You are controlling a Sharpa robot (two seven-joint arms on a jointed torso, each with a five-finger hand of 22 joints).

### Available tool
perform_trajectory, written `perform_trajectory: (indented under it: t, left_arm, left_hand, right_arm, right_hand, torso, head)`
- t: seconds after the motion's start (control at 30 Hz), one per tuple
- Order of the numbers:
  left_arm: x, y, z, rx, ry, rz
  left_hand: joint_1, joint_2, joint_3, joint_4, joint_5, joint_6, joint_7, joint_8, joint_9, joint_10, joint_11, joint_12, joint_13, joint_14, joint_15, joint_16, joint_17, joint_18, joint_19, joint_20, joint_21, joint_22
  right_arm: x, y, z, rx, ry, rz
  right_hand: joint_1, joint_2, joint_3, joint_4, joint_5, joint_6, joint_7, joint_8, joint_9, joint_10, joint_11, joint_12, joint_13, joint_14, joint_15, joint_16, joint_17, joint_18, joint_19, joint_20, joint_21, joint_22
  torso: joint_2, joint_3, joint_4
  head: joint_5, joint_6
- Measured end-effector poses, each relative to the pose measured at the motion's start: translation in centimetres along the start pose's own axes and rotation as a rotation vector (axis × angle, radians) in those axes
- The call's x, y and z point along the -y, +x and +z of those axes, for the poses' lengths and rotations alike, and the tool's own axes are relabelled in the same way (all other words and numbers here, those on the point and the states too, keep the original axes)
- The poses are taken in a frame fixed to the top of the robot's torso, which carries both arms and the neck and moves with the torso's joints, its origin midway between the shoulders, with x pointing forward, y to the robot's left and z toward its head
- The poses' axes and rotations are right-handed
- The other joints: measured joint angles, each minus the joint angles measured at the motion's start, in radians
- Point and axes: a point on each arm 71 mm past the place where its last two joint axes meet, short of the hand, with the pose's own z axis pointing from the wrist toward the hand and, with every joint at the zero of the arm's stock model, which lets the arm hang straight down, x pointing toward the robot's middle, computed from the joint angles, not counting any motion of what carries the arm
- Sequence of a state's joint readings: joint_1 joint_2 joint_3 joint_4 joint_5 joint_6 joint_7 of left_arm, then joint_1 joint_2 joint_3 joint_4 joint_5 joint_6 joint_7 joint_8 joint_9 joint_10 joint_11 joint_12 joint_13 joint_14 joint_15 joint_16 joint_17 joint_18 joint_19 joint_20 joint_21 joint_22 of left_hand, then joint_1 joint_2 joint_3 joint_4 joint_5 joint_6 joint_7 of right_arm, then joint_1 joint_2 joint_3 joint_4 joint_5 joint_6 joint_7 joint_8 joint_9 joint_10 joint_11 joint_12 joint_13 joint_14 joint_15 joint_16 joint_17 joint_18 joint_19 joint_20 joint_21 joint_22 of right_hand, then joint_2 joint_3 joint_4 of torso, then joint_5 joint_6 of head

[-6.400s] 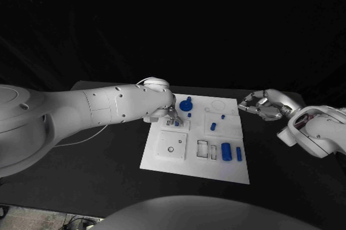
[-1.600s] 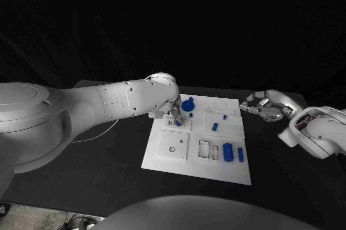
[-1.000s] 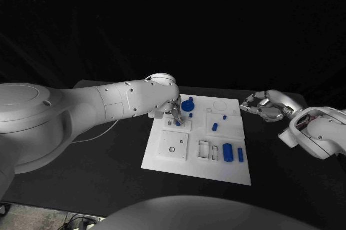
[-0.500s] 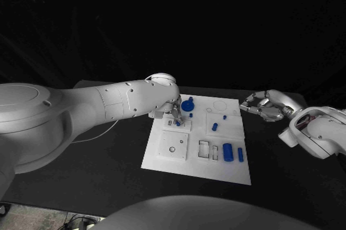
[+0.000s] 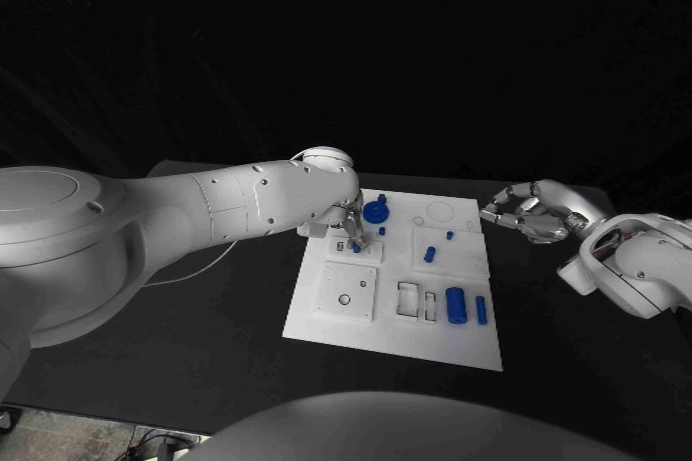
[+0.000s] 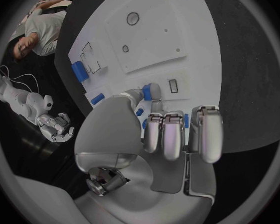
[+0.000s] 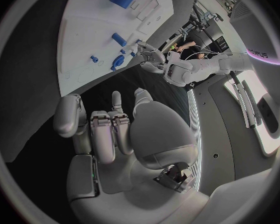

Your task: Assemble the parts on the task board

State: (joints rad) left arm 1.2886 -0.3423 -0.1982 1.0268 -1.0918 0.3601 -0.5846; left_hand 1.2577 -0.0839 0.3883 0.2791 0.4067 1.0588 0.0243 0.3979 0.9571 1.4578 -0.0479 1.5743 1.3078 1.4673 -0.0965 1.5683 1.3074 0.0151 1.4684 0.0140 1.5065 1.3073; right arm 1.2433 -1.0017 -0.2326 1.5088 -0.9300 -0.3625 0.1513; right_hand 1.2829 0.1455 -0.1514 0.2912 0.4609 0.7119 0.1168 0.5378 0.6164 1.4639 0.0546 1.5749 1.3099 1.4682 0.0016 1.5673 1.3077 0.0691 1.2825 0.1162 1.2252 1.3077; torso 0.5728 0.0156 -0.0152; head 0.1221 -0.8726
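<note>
- While the left hand (image 5: pixel 343 224) stood over the far left part of the task board (image 5: pixel 342 324), little had altered from the pictures of the last two seconds: the arm and hand kept their place. Against the earliest picture, the arm had swung somewhat higher across the view and the hand had barely shifted.
- Left hand: fingers (image 6: pixel 164 134) curled downward, with a small blue peg (image 6: pixel 154 91) at the fingertips by a small rectangular slot (image 6: pixel 173 85); it appeared pinched, though contact was partly hidden.
- Right hand (image 5: pixel 528 210): hovered off the board's far right corner, fingers loosely curled, holding nothing; unchanged throughout.
- Parts on the board: blue round knob (image 5: pixel 374 211) at the far edge, just beside the left hand; a small blue pin (image 5: pixel 430 251) near the middle; a large blue cylinder (image 5: pixel 456 305) and a slimmer blue bar (image 5: pixel 480 310) lying side by side at the near right.
- Judgement: the stillness suggested fine seating of the peg was under way; most parts remained unassembled.
</note>
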Motion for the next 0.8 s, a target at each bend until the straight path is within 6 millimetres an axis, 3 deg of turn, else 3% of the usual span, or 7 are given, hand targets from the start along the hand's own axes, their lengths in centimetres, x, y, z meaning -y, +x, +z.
perform_trajectory:
  t: [0.8]
  left_arm:
    - [-0.76,0.07,-0.1,-0.003,-0.003,-0.015]
  left_hand:
    - [0.003,0.003,-0.003,-0.003,-0.002,-0.001,0.002,0.003,0.001,0.002,-0.002,0.0,0.0,0.0,0.0,0.0,0.0,0.0,0.0,0.0,0.0,0.0]
  right_arm:
    - [0.08,-0.03,0.09,0.001,0.003,-0.001]
  right_hand:
    - [0.0,0.0,0.0,0.0,0.0,0.0,0.0,0.0,0.0,0.0,0.0,0.002,0.0,0.0,0.0,0.0,0.0,0.0,0.0,0.0,0.0,0.0]
  torso:
    - [0.0,0.0001,0.0]
  head:
    - [-0.004,0.0]
